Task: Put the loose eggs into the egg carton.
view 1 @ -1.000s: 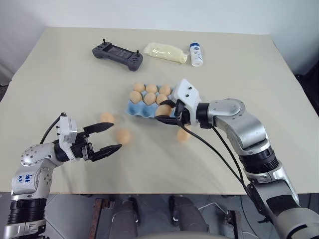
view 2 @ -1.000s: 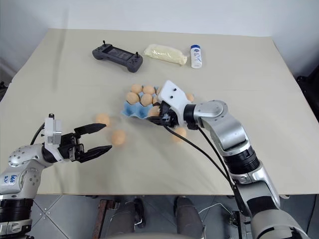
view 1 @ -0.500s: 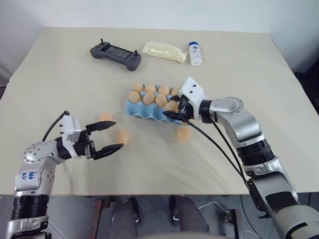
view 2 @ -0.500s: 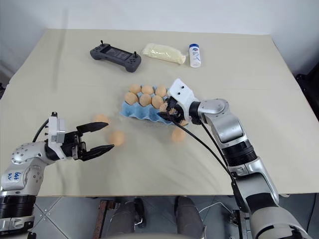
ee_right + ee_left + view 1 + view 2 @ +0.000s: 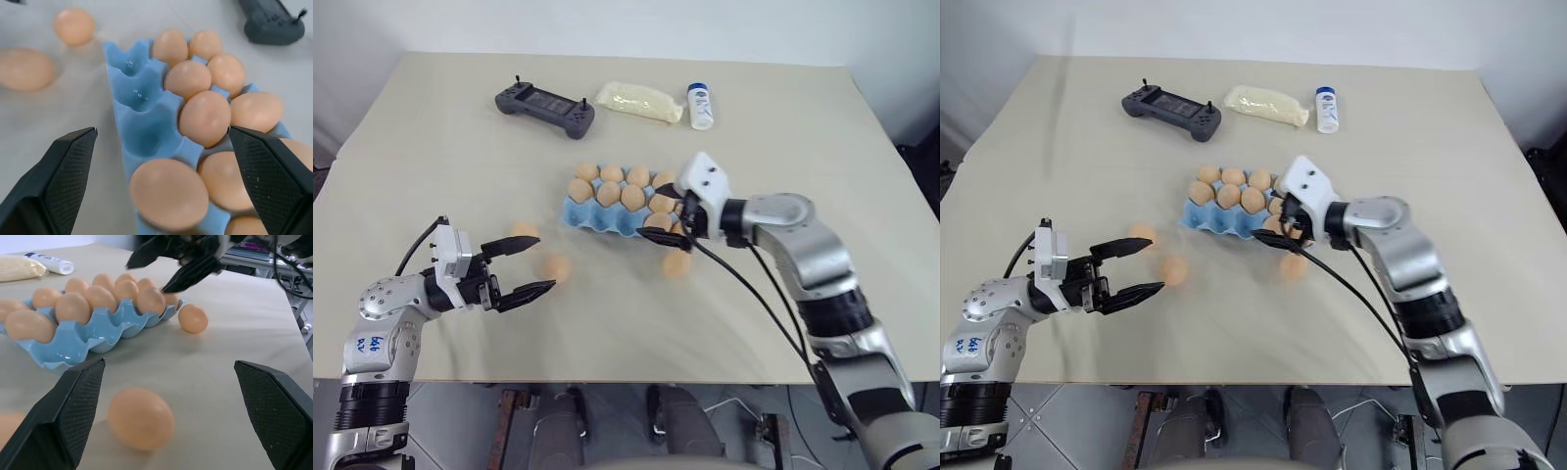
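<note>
Here the light blue egg carton [image 5: 607, 211] sits just above the centre of the left eye frame on the beige table [image 5: 431, 147], its back and middle rows largely filled with tan eggs and several front cups toward its left end bare. The right gripper [image 5: 668, 212] hovers at the carton's right end with its two black fingers spread wide and nothing between them; in the right wrist view an egg [image 5: 168, 194] lies seated in a front cup between and slightly ahead of the parted fingers [image 5: 54, 178], free of both. Three loose eggs remain on the table: one [image 5: 675, 264] lies just below the carton's right front corner, beneath the right gripper; a second [image 5: 556, 267] lies left of centre, just right of the left gripper's fingertips; a third [image 5: 522, 231] lies a little up and left of it, near the upper finger's tip. The left gripper [image 5: 530, 264] hangs at lower left of the frame, fingers fully parted and empty; in the left wrist view the nearest loose egg [image 5: 141, 418] rests on the table between the two fingers [image 5: 68, 406], ahead of them and untouched. At the upper part of the frame lie a dark grey handheld controller [image 5: 544, 105], a pale yellow packet [image 5: 638, 102] and a small white bottle [image 5: 700, 106].
</note>
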Available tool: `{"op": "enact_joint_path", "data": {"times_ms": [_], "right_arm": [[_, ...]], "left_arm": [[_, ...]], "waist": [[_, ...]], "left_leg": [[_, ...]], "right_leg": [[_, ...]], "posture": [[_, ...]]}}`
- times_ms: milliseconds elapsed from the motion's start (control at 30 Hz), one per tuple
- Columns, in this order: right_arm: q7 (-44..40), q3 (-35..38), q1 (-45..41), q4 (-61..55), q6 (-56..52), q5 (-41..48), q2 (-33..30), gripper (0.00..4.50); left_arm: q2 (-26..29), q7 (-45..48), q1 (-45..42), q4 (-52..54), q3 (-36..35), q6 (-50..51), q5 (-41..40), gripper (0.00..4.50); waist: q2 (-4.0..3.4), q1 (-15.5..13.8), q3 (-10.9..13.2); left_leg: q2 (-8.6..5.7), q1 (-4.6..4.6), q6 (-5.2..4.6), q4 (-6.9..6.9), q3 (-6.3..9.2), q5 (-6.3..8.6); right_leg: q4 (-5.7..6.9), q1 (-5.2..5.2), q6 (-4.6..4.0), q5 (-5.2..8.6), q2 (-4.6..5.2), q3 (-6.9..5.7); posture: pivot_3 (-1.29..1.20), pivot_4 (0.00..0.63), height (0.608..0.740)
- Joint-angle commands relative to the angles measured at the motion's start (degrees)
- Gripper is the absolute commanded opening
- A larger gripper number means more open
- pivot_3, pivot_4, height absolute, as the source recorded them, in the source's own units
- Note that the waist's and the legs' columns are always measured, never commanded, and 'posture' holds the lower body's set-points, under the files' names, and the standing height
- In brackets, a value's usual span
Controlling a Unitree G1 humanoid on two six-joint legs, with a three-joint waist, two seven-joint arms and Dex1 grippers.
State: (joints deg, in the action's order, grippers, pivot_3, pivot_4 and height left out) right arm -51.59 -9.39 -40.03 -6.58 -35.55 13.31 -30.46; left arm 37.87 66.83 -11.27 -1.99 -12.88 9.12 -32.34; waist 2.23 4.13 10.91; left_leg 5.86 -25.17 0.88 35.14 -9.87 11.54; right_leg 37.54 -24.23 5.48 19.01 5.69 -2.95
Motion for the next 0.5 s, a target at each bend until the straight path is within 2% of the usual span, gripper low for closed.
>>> {"op": "enact_joint_path", "data": {"times_ms": [33, 233, 367, 500], "right_arm": [[-1.46, 5.25, 4.18, -8.4, -3.54, 4.96, -3.59, 4.47], [-2.21, 15.27, 17.18, -18.11, -7.81, 11.99, -10.05, 4.47], [-3.53, 22.98, 29.03, -22.93, -9.82, 15.79, -14.45, 4.47], [-3.04, 28.06, 38.85, -26.68, -11.13, 18.23, -16.21, 4.47]], "left_arm": [[-0.11, 0.66, -1.06, -0.4, -0.31, -1.44, 0.05, 4.5], [-0.19, 2.23, -2.92, -3.87, 0.29, -2.67, 0.66, 4.5], [-0.57, 4.13, -4.8, -7.36, 0.12, -5.18, 0.94, 4.5], [-0.53, 7.31, -5.72, -9.47, 0.25, -7.07, 0.57, 4.5]], "waist": [[0.0, -0.52, 0.0], [0.0, -1.19, 0.0], [0.0, -1.63, 0.0], [0.0, -1.58, 0.0]], "left_leg": [[0.0, 0.0, -0.02, 0.0, 0.0, 0.02], [0.0, 0.01, -0.03, 0.02, -0.02, 0.03], [-0.01, 0.01, -0.06, 0.04, 0.0, 0.02], [0.0, 0.13, -0.09, 0.05, 0.02, 0.02]], "right_leg": [[-0.01, 0.0, 0.0, 0.0, 0.0, -0.01], [-0.06, 0.01, -0.02, 0.01, 0.0, -0.04], [-0.14, 0.06, -0.03, 0.02, 0.03, -0.07], [-0.2, 0.23, -0.03, 0.02, 0.02, -0.11]], "posture": [[0.0, 0.15, 0.74], [0.0, 0.15, 0.74], [0.0, 0.15, 0.74], [0.0, 0.15, 0.74]]}}
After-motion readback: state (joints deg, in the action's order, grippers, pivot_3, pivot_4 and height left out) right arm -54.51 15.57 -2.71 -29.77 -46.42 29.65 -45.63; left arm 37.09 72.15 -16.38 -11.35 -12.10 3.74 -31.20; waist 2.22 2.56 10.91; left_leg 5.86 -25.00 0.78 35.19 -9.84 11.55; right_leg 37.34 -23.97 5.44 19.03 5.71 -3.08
